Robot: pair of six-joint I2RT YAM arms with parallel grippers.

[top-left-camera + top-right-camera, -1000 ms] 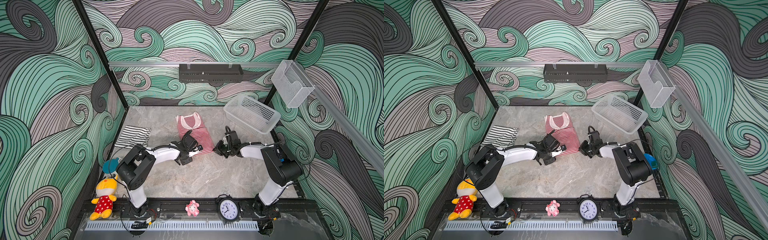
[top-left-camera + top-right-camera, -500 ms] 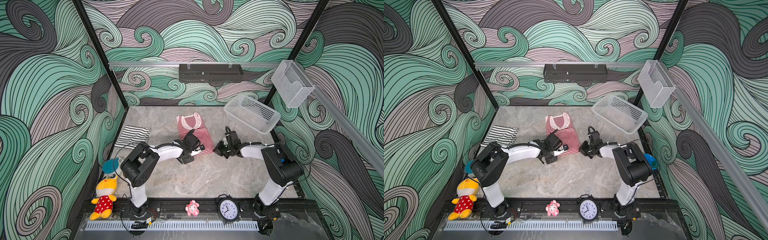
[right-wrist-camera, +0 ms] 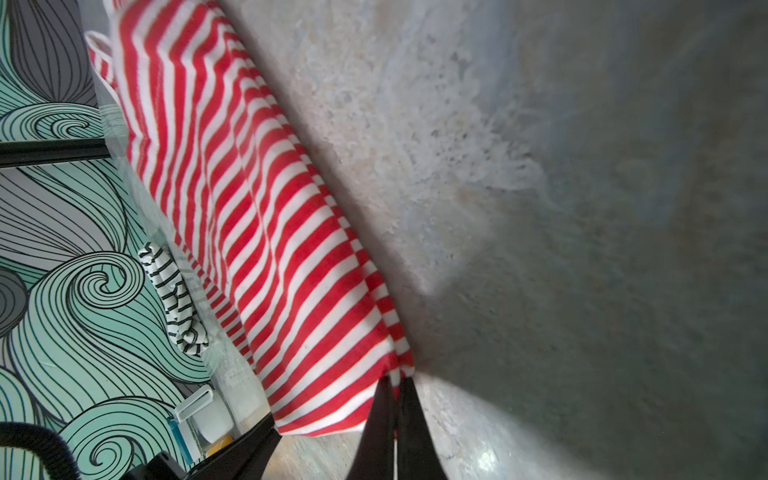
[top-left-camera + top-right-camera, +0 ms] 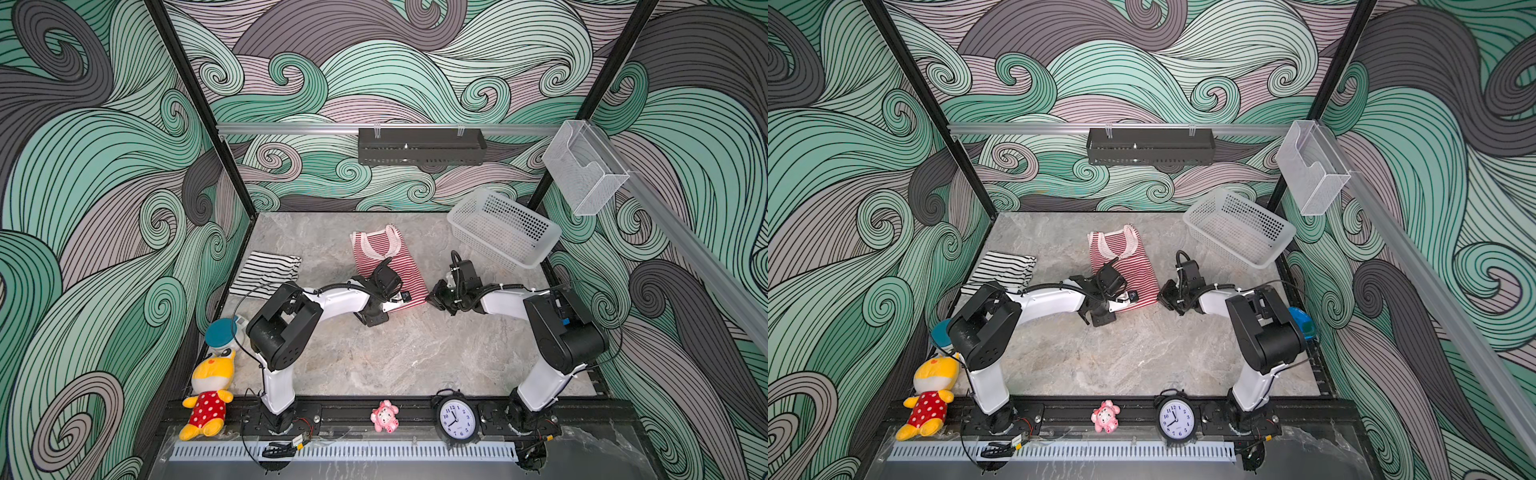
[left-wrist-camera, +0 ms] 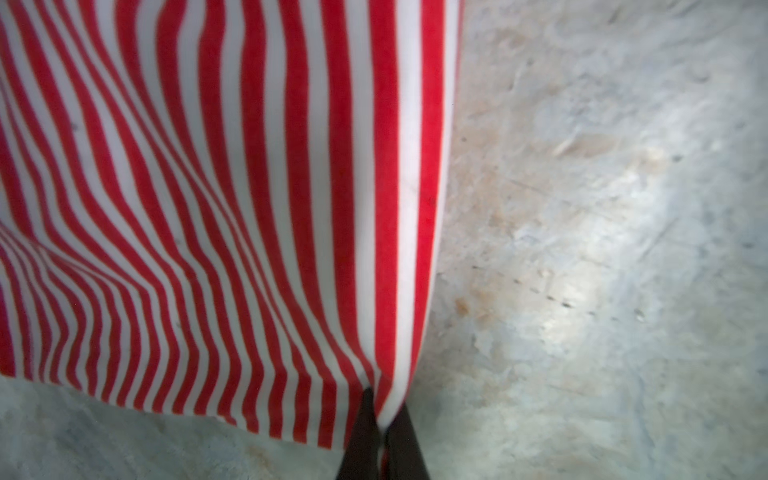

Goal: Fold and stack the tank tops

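The red-and-white tank top [image 4: 386, 257] [image 4: 1123, 259] lies flat mid-table, its neckline toward the back wall. My left gripper [image 4: 376, 309] [image 5: 381, 411] is shut on the near left corner of its hem [image 5: 208, 208]. My right gripper [image 4: 434, 297] [image 3: 395, 382] is shut on the near right corner [image 3: 270, 249]. Both corners bunch between the dark fingers. The black-and-white tank top [image 4: 268, 270] [image 4: 1005, 270] lies folded at the left wall and also shows in the right wrist view [image 3: 174, 299].
A white mesh basket [image 4: 503, 232] [image 4: 1237, 228] stands at the back right. Along the front rail sit a yellow plush [image 4: 208, 395], a pink toy [image 4: 384, 415] and a clock [image 4: 455, 417]. A teal object [image 4: 222, 332] is by the left arm's base.
My left gripper has closed from partly open onto the red-and-white top's hem corner. The right gripper stays shut on its corner and has not moved.
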